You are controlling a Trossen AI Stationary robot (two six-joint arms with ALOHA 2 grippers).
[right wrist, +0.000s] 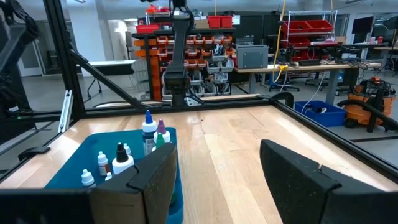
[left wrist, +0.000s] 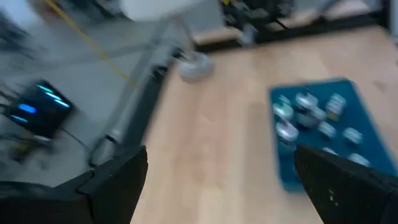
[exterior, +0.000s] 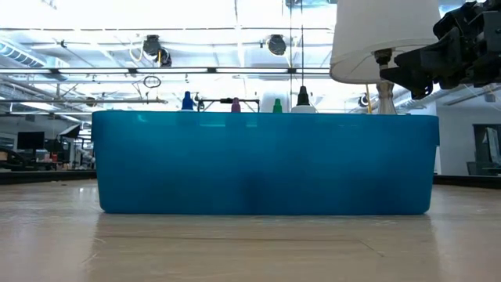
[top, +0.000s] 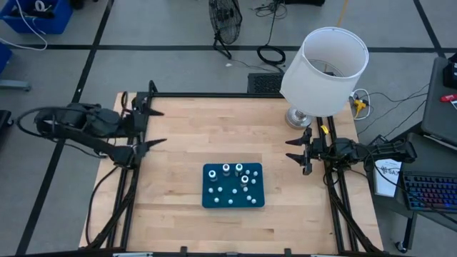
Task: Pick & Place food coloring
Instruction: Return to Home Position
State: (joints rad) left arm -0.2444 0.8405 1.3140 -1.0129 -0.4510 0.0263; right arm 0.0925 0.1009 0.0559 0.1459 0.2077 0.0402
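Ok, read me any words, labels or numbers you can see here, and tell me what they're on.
No text can be read.
Food coloring bottles in the blue bin: any labels are too small to read.
White sheet beside the table: dark print, too small to read.

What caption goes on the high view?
Food coloring bottles stand in the blue bin; left arm and right arm wait at table edges.

no label, brand or number can be read; print on the white sheet (top: pixel 388 175) behind the jaws of the right gripper (top: pixel 290 150) is too small.
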